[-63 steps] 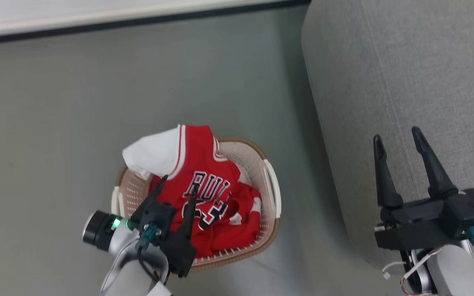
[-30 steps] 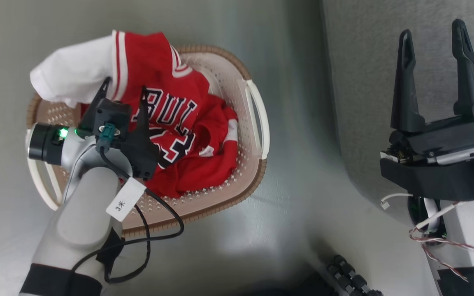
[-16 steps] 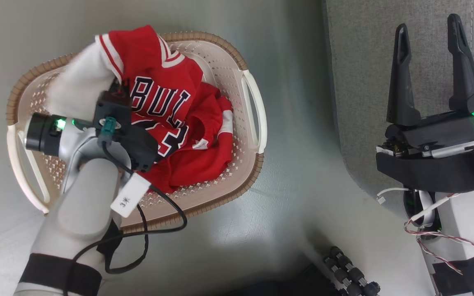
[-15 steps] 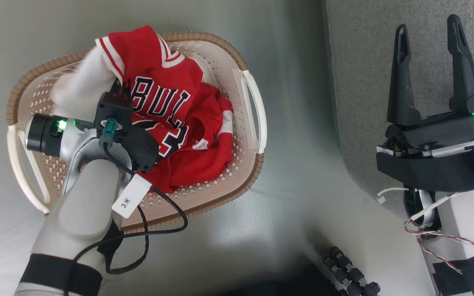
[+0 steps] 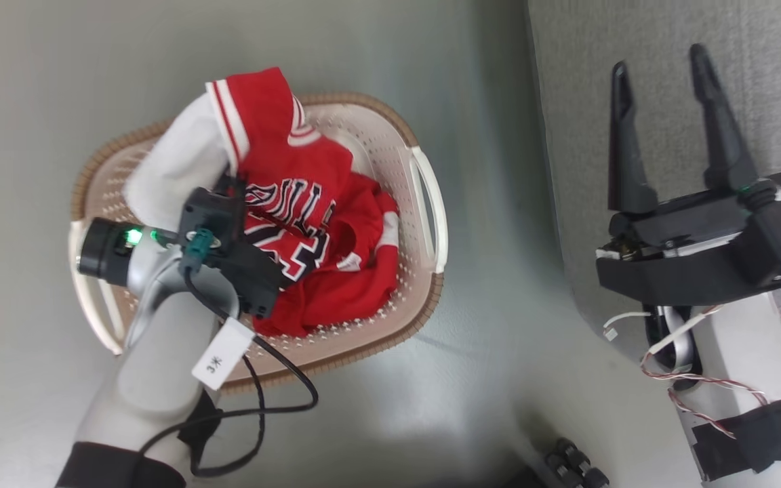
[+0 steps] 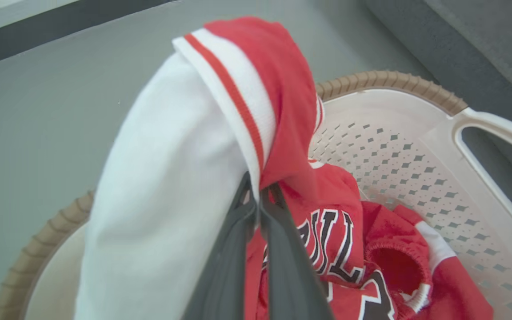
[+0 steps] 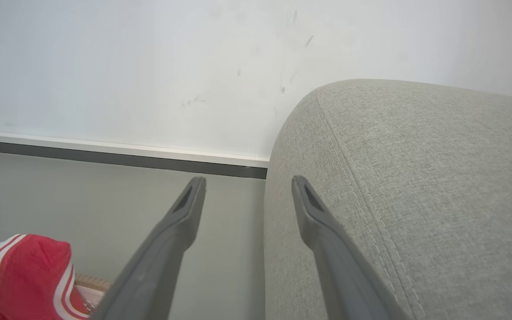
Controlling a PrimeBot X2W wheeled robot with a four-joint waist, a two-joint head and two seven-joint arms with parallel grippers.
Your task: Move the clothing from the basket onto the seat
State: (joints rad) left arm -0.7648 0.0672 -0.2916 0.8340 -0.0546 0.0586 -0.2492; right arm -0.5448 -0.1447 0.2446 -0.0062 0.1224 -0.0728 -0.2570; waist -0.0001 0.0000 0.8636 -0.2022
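L gripper [image 6: 258,192] — jaws pressed together, pinching the jersey [image 6: 278,89] at the seam where white sleeve meets red/white trim. Sleeve + shoulder stand bunched up above the basket [image 6: 394,129] rim; rest of jersey (dark lettering creased) hangs down inside. Shorts [image 6: 394,262] lie crumpled in the basket bottom, touching the jersey, on the side twd the seat [image 5: 756,41]. Basket sits on grey floor [image 5: 431,54], near the seat but apart from it. R gripper [image 5: 659,61] is over the seat's edge — jaws spread wide, nothing btwn them; can't tell if it touches the fabric. R wrist view: seat corner at right, wall [image 7: 149,66] + dark skirting [image 7: 105,153] behind, bit of jersey at lower left.
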